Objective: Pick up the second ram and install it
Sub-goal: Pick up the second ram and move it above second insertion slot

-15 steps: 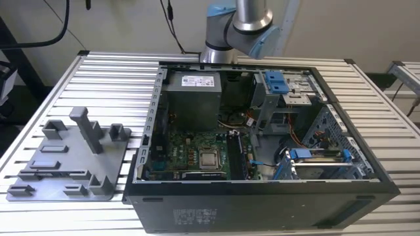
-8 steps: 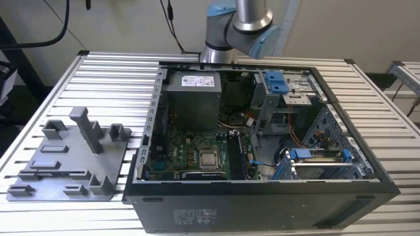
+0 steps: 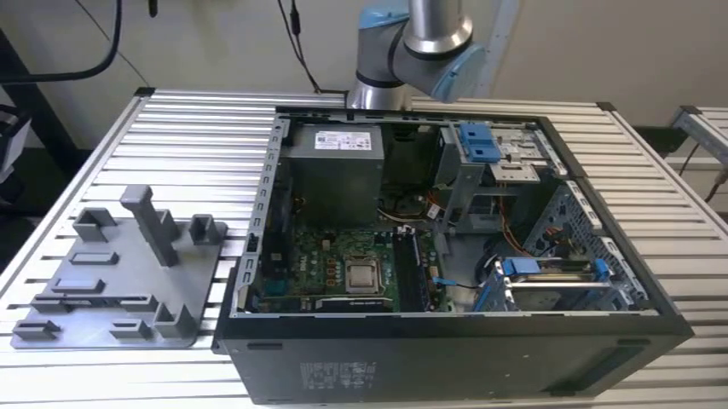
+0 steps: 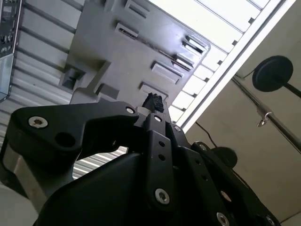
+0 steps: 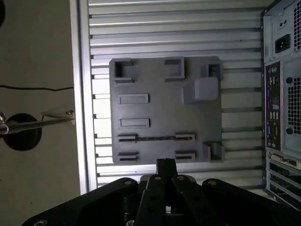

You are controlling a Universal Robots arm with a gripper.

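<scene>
One dark ram point(image 5: 155, 138) in grey tray point(image 5: 164, 101)

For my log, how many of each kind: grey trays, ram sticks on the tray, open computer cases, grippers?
grey tray: 1
ram stick on the tray: 1
open computer case: 1
gripper: 1
Total: 4

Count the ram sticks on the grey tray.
1. In the first wrist view the ram spans the gap between two holders of the tray. The pair beside it is empty. None seems hidden there.
</scene>
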